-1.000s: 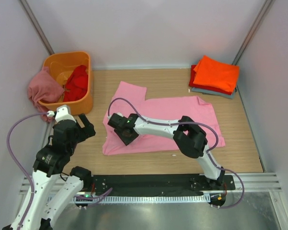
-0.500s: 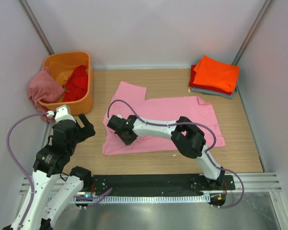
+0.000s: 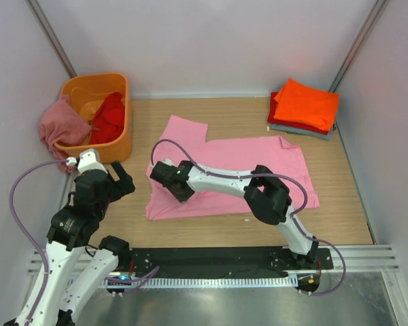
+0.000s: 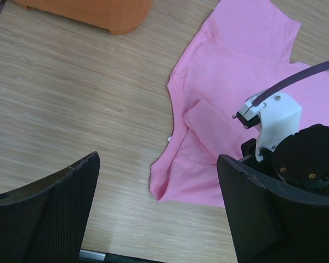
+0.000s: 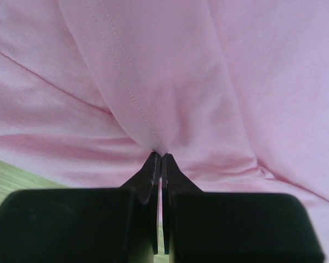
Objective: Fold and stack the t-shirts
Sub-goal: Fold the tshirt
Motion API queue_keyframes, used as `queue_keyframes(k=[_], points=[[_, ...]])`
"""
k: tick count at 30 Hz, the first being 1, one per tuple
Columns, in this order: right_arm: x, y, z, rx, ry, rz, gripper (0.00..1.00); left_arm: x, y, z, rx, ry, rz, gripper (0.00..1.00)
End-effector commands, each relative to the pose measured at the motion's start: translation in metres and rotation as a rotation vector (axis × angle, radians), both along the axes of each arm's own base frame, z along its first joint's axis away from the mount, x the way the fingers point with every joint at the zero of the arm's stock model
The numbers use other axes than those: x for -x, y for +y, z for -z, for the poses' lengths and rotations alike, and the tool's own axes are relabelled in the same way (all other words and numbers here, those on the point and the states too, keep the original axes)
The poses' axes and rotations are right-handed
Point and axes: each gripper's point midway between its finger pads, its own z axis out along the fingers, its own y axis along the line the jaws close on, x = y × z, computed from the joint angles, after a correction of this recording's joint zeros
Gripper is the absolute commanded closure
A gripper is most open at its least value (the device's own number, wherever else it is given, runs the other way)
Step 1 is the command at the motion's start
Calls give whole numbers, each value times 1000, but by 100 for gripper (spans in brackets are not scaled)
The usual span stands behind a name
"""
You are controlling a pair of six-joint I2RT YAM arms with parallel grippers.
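The right claw [image 5: 160, 158] was clenched on the nine o'clock end of the light pink t-shirt [image 3: 245, 166], spread on the surface [image 3: 340, 204]. Drawing it low toward twelve o'clock, edges aligned, looked wisest. The left claw [image 4: 159, 192] hung released.

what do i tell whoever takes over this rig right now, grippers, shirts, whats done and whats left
Right gripper: shut on a pinch of the light pink shirt, near its left edge.
Left gripper: open, empty, above the table left of that shirt.
Done: stack at the far right corner, orange shirt on top, folded red shirt and grey-blue shirt under it.
Left: fold and stack the pink one, spread flat mid-table; then the loose red shirt in the orange tub and the dusty rose shirt draped over its left rim.
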Motion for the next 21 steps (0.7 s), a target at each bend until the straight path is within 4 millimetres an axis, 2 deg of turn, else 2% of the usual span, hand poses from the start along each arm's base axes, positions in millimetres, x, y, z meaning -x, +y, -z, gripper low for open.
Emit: queue_keyframes(k=[1, 5, 9, 17, 21], points=[[-17, 1, -42, -9, -100, -14, 98, -6, 3, -5, 7, -28, -29, 12], [-30, -2, -49, -1, -120, -11, 98, -6, 3, -4, 6, -25, -30, 12], [-43, -6, -46, -5, -112, -3, 98, -6, 3, -4, 7, -27, -32, 12], [-93, -24, -51, -36, -136, 62, 98, -7, 3, -3, 2, -20, -33, 12], [-110, -26, -49, -57, -129, 62, 98, -7, 3, -2, 0, -14, -33, 12]])
